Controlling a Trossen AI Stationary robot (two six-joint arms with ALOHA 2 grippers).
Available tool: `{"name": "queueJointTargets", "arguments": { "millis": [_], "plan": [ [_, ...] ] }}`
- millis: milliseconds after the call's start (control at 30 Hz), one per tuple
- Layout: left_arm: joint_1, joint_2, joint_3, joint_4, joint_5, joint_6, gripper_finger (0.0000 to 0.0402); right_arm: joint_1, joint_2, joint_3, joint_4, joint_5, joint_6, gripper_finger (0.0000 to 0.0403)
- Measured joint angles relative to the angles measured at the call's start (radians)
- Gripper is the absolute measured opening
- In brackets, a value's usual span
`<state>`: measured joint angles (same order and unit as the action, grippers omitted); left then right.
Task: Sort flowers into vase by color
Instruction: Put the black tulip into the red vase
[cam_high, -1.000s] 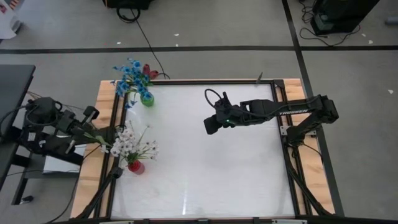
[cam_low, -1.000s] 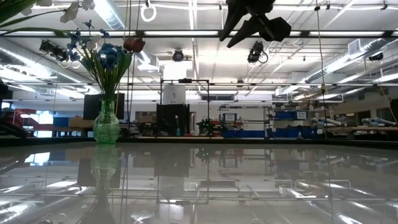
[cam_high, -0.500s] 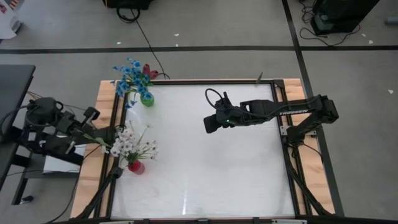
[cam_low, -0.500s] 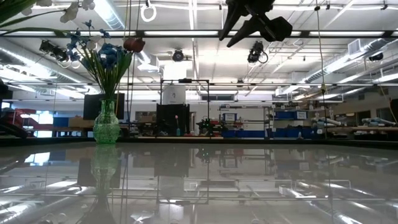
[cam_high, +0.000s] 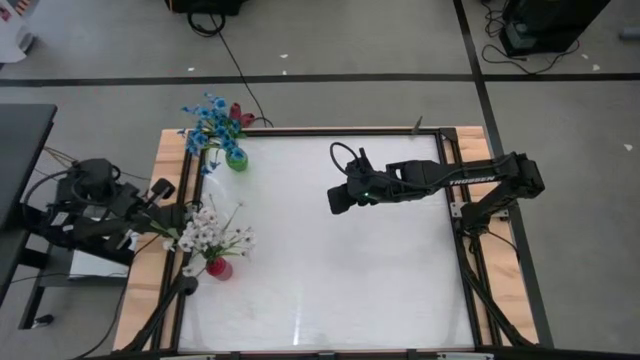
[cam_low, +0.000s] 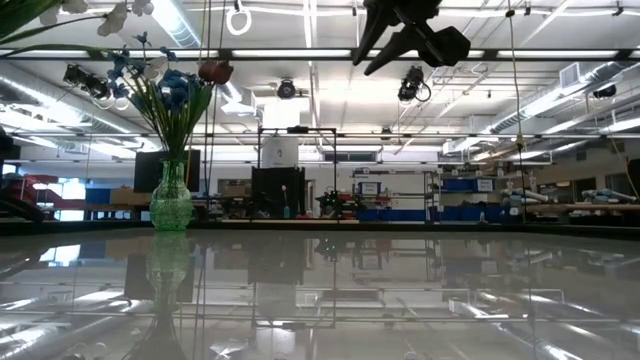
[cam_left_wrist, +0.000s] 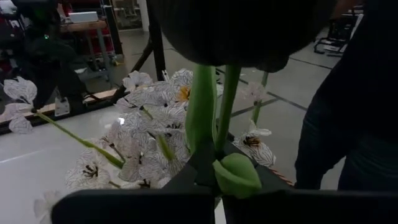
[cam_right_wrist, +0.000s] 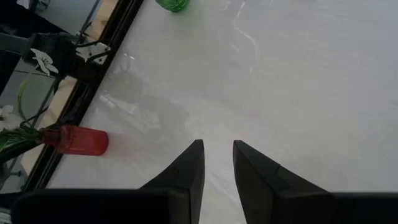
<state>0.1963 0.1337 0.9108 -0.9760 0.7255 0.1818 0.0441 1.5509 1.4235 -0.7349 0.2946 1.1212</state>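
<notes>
Left pincer (cam_left_wrist: 214, 177) around thin green stem (cam_left_wrist: 202, 106)

Both arms raised, apart.
Left end effector (cam_high: 172, 219) clamped shut at left edge; right end effector (cam_right_wrist: 217, 163) seemingly slightly parted, mid-counter.

— What sort of place is shown?
— A robotics lab or workshop: ceiling strip lights (cam_low: 300, 52) at 12 o'clock, equipment racks (cam_low: 290, 170) at centre, blue bins (cam_low: 480, 185) at 3 o'clock, floor cables (cam_high: 225, 45)
</notes>
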Motion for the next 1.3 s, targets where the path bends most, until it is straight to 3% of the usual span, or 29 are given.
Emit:
{"name": "queueJointTargets", "arguments": {
  "millis": [467,633,767,1300],
  "plan": [
    [0.003,0.124,-0.002,0.019,-0.011,-0.154,0.0009,-0.022,0.0,0.0,0.012,-0.008,-0.058,0.0078],
    [0.003,0.176,-0.002,-0.031,0.053,-0.137,0.0009,-0.023,0.0,0.0,0.018,-0.008,-0.075,0.0078],
    [0.003,0.183,-0.002,-0.045,0.101,-0.079,0.0009,-0.023,0.0,0.0,0.018,-0.008,-0.088,0.0078],
    [0.002,0.187,-0.002,-0.257,0.106,0.16,0.0009,-0.024,0.0,0.0,0.018,-0.008,-0.163,0.0077]
  ]
}}
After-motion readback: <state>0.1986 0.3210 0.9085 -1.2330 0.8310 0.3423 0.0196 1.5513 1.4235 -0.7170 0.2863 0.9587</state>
